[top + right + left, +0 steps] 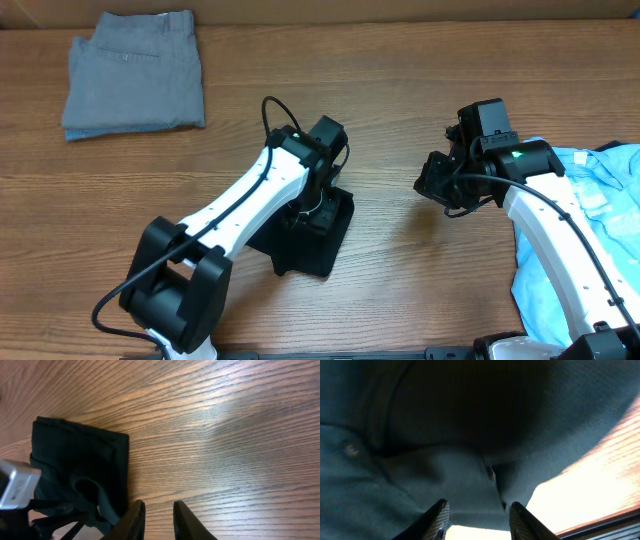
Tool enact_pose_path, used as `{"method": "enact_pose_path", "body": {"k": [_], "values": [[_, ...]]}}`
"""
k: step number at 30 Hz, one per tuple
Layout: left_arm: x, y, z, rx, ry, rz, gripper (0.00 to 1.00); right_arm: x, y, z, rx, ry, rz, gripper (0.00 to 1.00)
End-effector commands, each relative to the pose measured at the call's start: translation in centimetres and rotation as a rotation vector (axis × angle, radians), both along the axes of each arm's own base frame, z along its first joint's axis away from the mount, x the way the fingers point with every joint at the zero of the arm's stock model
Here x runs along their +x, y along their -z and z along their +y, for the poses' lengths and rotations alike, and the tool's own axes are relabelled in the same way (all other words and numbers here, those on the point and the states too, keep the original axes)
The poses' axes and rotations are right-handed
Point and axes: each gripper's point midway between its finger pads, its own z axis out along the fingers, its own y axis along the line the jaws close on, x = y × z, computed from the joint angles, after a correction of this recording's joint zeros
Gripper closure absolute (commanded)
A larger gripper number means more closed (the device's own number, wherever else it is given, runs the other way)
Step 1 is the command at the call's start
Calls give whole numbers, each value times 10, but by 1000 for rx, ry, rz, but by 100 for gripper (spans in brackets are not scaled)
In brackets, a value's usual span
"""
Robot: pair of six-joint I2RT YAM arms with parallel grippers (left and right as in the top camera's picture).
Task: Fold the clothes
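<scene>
At the far left of the counter (pixel 400 80), a grey garment (pixel 135 70) lay folded flat, apparently finished. Nearer the middle, the black shirt (pixel 318 238) lay bunched up, so by my reading that piece was still to be spread and folded. Over it, the left fingers (pixel 439 519) stood parted, with pale counter showing between them. The shirt's cloth lay right at their tips and filled the wrist view, but nothing was pinched. Further right, well apart from the shirt, the right fingers (pixel 134 521) hung over bare wood with a narrow gap between them and nothing in it. At the far right edge, the light blue tee (pixel 600 210) lay rumpled and unfolded, and looked to be more of the work left.
</scene>
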Motion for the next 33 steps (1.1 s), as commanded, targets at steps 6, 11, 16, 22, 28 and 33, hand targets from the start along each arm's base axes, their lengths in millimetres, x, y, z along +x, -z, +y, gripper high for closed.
{"method": "enact_pose_path", "body": {"k": [6, 11, 16, 22, 28, 33], "values": [[64, -70, 42, 102, -114, -178, 61, -1, -23, 20, 68, -160, -89, 67], [81, -94, 82, 93, -195, -179, 59, -6, -25, 49, 93, -262, -118, 47], [60, -86, 110, 65, -249, -28, 65, -12, 4, 70, 52, -271, -44, 41], [40, -70, 122, 32, -237, 84, 65, -27, 50, 92, 55, -327, 82, 52], [20, -36, 121, 5, -219, 168, 62, -40, 74, 129, 124, -420, 138, 47], [2, -9, 124, 20, -220, 218, 61, -45, 82, 138, 100, -451, 137, 81]]}}
